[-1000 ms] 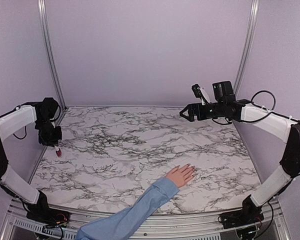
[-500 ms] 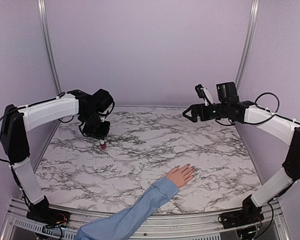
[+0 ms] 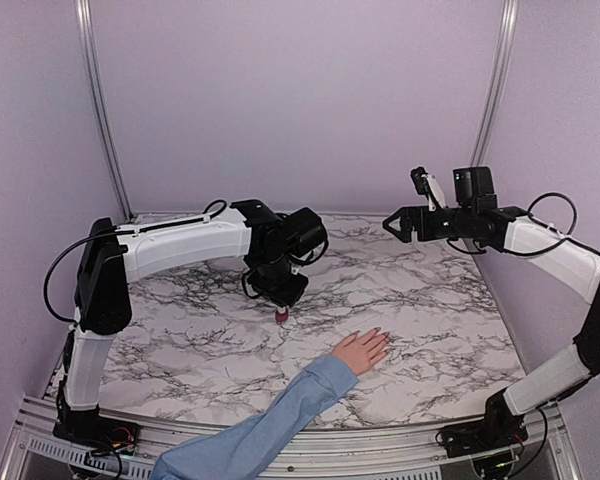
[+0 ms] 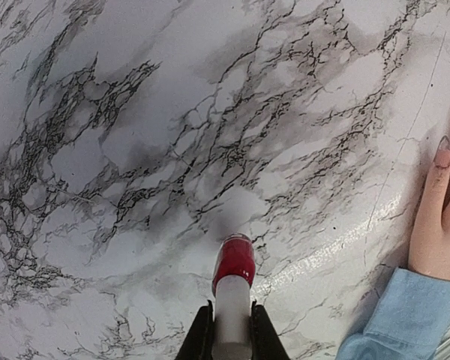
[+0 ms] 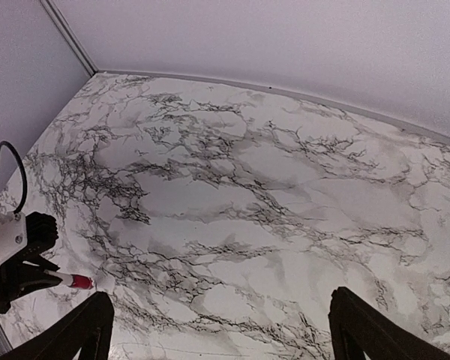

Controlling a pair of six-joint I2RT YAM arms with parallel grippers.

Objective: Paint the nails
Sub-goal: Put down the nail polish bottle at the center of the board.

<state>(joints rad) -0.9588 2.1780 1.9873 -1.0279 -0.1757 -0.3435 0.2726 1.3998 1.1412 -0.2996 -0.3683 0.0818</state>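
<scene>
Gripping one red bottle [image 4: 233,264], left tool [image 4: 230,321] hovers near one hand [image 3: 362,350]; right tool [image 3: 394,226] gapes empty.

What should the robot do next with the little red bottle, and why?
Probably set the small red nail-polish bottle with a white cap upright on the marble table beside the light-skinned hand. The left gripper is shut on the cap, the bottle is closed, and the pinkish nail in view shows no red. The open right gripper is far off.
</scene>
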